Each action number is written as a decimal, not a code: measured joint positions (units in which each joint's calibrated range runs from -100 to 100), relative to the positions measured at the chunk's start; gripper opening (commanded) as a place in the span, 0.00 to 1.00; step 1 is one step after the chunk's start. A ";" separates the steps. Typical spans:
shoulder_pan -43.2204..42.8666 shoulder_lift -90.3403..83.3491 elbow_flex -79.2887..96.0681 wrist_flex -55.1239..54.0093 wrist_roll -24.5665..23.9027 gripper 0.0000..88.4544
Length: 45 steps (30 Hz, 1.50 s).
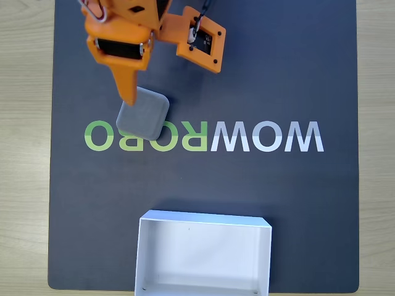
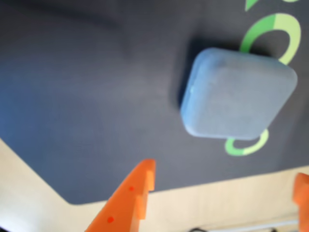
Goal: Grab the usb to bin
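1 usb (a flat gray block) is counted on the dark mat. 1 bin, white and shallow, is seen. 1 orange hand is present, and 1 printed logo is shown on the mat.

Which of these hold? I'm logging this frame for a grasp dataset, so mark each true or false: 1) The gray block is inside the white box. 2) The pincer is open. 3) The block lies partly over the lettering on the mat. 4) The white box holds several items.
1) False: the gray block lies on the dark mat, apart from the white box.
2) True: the wrist view shows the pincer with its fingers spread wide, nothing between them.
3) True: it covers part of the green letters.
4) False: the box is empty.
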 measured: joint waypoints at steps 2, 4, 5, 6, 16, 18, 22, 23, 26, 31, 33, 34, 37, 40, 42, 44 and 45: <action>0.88 2.68 -2.08 1.90 0.00 0.47; 2.12 5.46 -4.70 3.10 0.00 0.49; 2.56 6.75 -6.06 3.45 0.00 0.49; 2.92 8.14 -7.32 3.79 0.00 0.49; 3.27 22.29 -16.09 3.62 0.00 0.49; 2.74 24.42 -16.09 2.59 -0.05 0.49; 2.39 27.57 -16.54 1.64 -0.21 0.49; 1.68 28.12 -16.54 1.21 -0.31 0.49; 0.62 29.60 -16.72 -0.78 -0.05 0.49; 0.27 30.90 -16.81 -3.45 -1.10 0.49; -0.44 31.73 -16.81 -3.88 -1.42 0.49; -0.71 32.10 -16.81 -3.97 -1.52 0.49; -1.15 33.21 -16.81 -4.22 -1.68 0.49; -2.30 34.04 -16.81 -4.22 -1.78 0.49; -2.21 34.04 -16.99 -3.97 -1.68 0.48; -1.68 34.60 -17.35 -3.71 -1.68 0.48; -1.68 34.97 -17.62 -3.45 -1.68 0.48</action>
